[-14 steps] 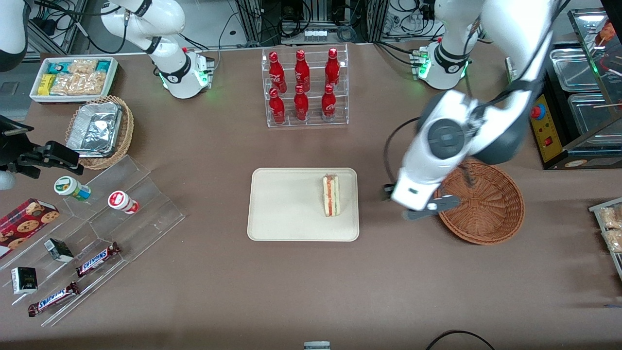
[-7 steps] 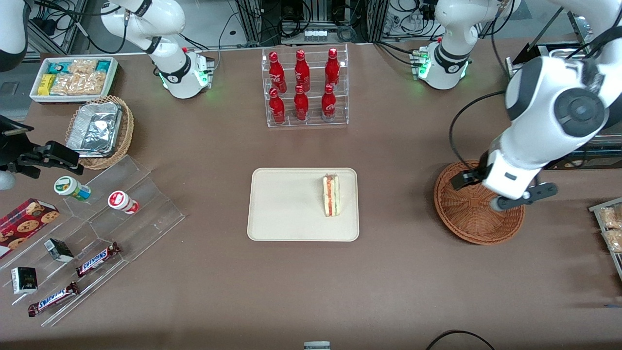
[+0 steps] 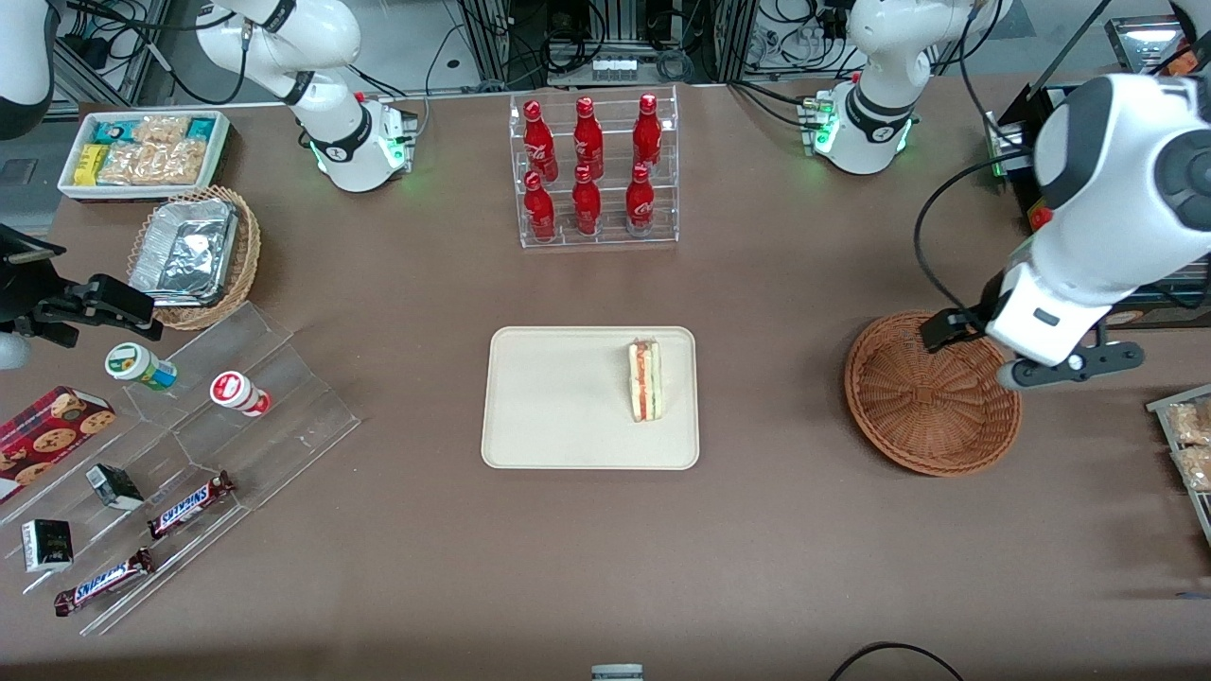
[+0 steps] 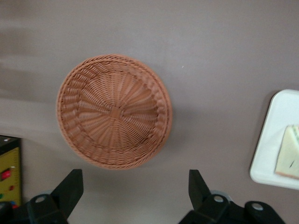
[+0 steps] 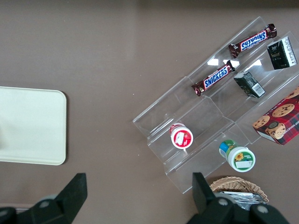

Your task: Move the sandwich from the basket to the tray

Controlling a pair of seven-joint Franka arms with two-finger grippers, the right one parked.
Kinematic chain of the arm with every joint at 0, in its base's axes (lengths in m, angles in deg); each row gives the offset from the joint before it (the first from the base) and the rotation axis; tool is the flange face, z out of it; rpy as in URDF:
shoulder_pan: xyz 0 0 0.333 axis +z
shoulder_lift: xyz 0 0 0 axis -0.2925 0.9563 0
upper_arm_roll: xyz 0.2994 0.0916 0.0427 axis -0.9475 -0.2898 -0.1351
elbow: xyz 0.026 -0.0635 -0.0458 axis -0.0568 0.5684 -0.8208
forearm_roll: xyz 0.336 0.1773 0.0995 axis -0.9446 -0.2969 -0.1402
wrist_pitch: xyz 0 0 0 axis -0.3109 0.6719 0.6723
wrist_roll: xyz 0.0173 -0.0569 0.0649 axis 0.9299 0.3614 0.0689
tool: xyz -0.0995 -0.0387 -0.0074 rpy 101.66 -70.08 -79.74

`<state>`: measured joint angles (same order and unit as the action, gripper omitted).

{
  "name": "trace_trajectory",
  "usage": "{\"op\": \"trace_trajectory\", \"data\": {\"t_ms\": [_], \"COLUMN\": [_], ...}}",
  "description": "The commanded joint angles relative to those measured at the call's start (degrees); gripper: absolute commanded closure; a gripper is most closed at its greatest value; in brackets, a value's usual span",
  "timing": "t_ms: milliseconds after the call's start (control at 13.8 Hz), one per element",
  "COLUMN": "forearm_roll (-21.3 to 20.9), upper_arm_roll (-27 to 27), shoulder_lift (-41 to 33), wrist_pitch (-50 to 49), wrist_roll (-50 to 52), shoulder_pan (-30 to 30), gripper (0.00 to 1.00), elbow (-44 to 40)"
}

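The sandwich (image 3: 645, 380), a pale wedge with red and green layers, lies on the cream tray (image 3: 558, 397), near the tray edge that faces the basket. The reddish-brown wicker basket (image 3: 922, 397) is empty. My left gripper (image 3: 1041, 326) hangs high over the basket's rim toward the working arm's end of the table. In the left wrist view the gripper (image 4: 134, 189) is open and empty, with its fingers wide apart above bare table next to the basket (image 4: 114, 116). The tray (image 4: 275, 135) and the sandwich (image 4: 288, 151) also show there.
A clear rack of red bottles (image 3: 591, 170) stands farther from the camera than the tray. A black machine (image 3: 1088, 246) stands beside the basket. Toward the parked arm's end are a clear stepped stand with snacks (image 3: 189, 454), a foil-tray basket (image 3: 194, 255) and a white snack bin (image 3: 142, 151).
My left arm has swung from between the tray and the basket across the basket toward the working arm's end of the table. The sandwich has stayed on the tray.
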<state>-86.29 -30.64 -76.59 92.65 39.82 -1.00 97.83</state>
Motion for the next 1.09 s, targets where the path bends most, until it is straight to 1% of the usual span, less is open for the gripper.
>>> {"op": "trace_trajectory", "data": {"t_ms": [0, 73, 145, 218, 364, 436, 509, 727, 1018], "forearm_roll": [3.53, 4.86, 5.13, 5.22, 5.13, 5.13, 5.13, 5.13, 4.78], "upper_arm_roll": [-3.92, -5.51, -7.26, -9.89, -17.44, -20.26, -21.85, -24.50, -24.42], "shoulder_lift": [-4.24, -5.11, -5.82, -6.44, -8.19, -8.63, -9.94, -11.54, -11.45], "wrist_pitch": [-4.34, -4.96, -5.06, -5.23, -5.93, -7.33, -7.87, -8.13, -11.03], "wrist_roll": [-5.29, -5.57, -6.61, -7.93, -8.99, -10.47, -11.97, -14.79, -14.44], "shoulder_pan": [-0.79, -1.76, -2.99, -5.18, -11.76, -13.88, -14.86, -17.23, -17.24], "gripper": [0.00, 0.00, 0.00, 0.00, 0.00, 0.00, 0.00, 0.00, 0.00], "elbow": [1.40, 1.39, 1.48, 1.48, 1.66, 1.57, 1.40, -0.53, -0.19]}}
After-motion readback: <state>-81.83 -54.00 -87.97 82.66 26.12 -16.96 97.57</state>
